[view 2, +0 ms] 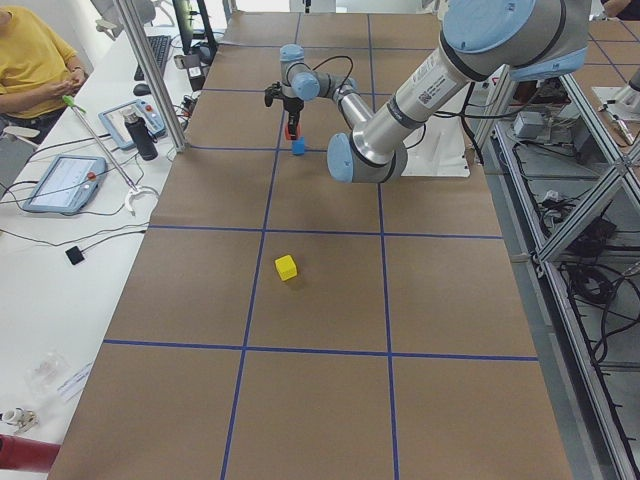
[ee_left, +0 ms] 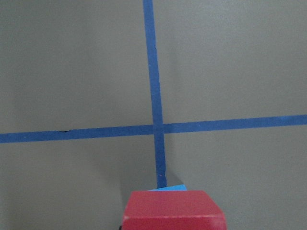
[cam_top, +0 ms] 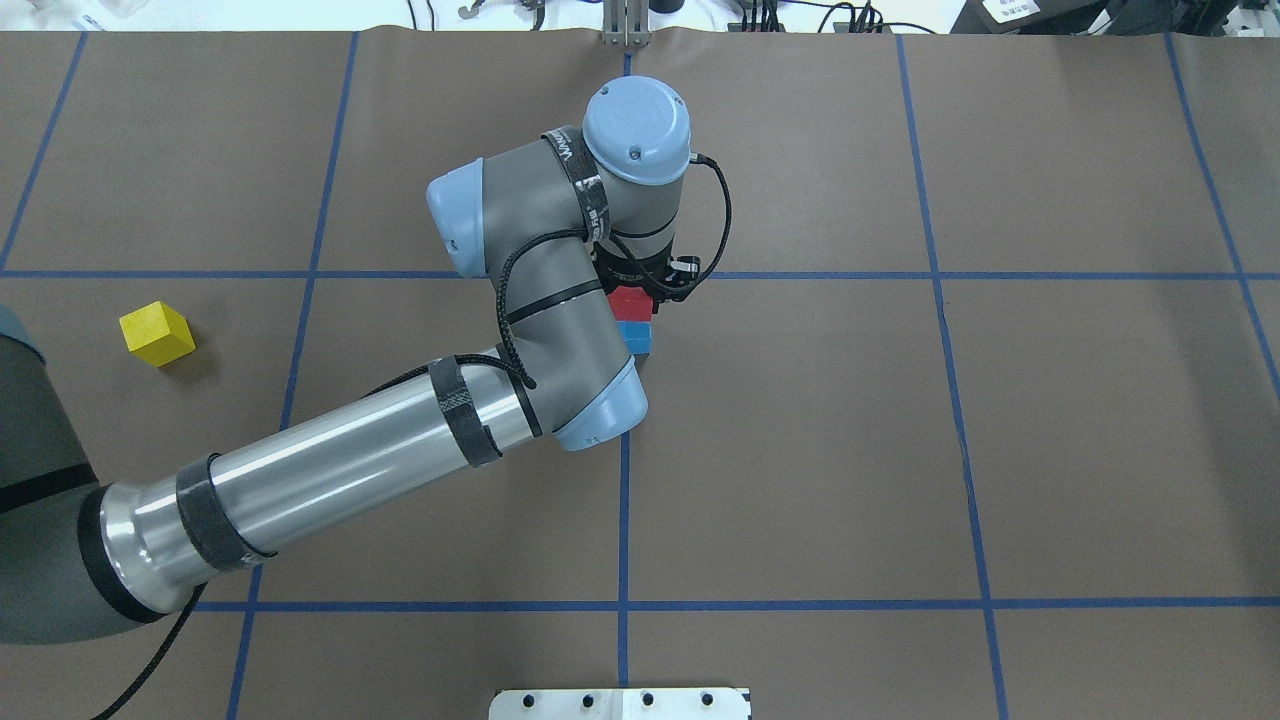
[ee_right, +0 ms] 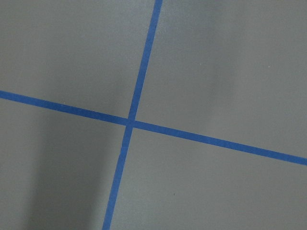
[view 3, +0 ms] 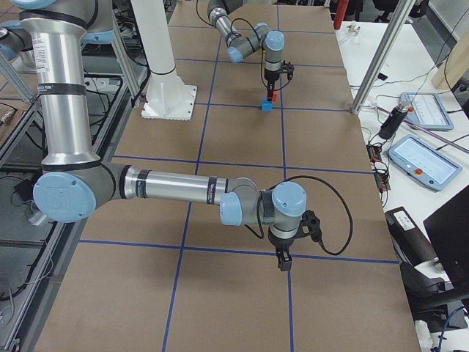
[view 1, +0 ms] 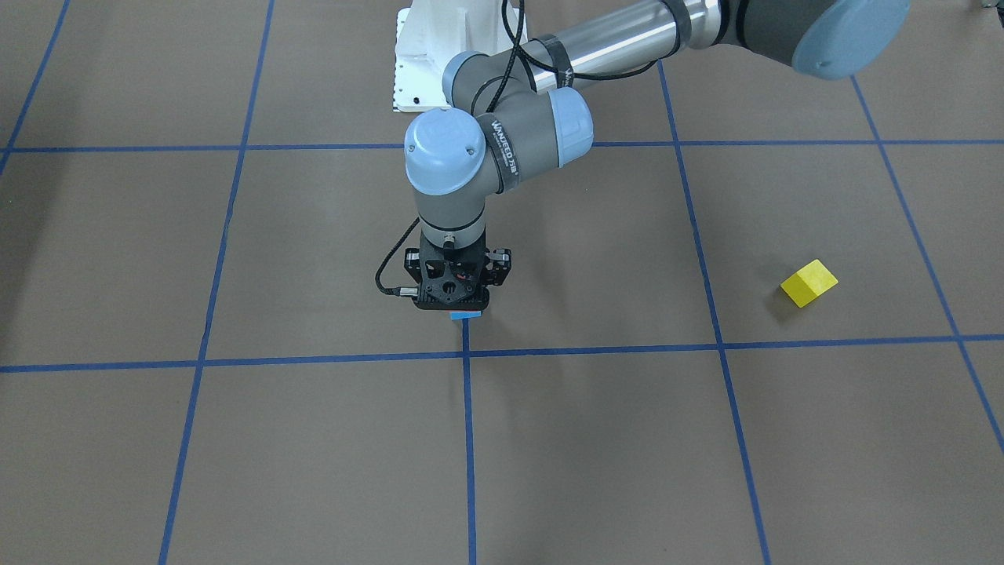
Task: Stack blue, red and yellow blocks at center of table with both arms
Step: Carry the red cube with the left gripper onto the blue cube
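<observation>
The red block (cam_top: 630, 302) is seen held just above the blue block (cam_top: 636, 337) at the table's centre, just at 6 o'clock of a blue tape cross (ee_left: 157, 128) in the left wrist view. The red block appears to be pinched by the left gripper (view 1: 455, 298), which hangs straight down over it. The yellow block (cam_top: 157, 332) is found well apart, at 9 o'clock of the blue block in the overhead view, on the brown table (cam_top: 1000, 450). On a black strap (view 1: 506, 145) round the left arm, white lettering is read as "WANGED"; the characters after it are too small to read. The right gripper (view 3: 283, 261) is shown only in the right side view; whether it is spread or pressed together cannot be told.
</observation>
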Motion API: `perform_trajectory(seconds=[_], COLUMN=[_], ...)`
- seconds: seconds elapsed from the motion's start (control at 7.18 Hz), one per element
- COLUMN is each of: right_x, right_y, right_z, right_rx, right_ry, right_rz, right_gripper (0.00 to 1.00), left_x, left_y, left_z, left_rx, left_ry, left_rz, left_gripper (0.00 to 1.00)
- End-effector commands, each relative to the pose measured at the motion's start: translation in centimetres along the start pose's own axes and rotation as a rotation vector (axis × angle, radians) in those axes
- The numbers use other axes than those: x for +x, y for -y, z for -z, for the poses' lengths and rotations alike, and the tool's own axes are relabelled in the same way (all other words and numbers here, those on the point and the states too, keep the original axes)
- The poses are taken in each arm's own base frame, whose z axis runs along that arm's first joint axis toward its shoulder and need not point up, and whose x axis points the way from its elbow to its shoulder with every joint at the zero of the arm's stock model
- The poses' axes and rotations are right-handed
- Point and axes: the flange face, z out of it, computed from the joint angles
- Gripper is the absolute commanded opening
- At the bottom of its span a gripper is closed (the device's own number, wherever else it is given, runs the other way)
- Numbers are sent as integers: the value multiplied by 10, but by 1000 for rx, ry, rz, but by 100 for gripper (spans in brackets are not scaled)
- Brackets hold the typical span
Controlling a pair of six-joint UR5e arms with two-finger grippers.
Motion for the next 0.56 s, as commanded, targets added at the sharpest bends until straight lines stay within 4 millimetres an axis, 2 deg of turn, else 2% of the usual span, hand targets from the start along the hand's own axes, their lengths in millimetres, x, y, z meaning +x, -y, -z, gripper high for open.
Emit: perform_trajectory(seconds=[0.0,0.14,0.42], right_x=[0,0,0], right_y=[0,-1,-1], right_z=[1,-1,-1], right_rx=[1,-1,-1], right_ry=[0,0,0], right_rz=[1,-1,-1], right_gripper=[100,100,100], left_x=[5,5,10], left_y=[-8,-11,-16], left_z=[-4,-6,-3], left_rx=[-14,-19,-21], left_ry=[4,4,-6], left_rz=[-1,13,25], left_gripper=[30,40,47])
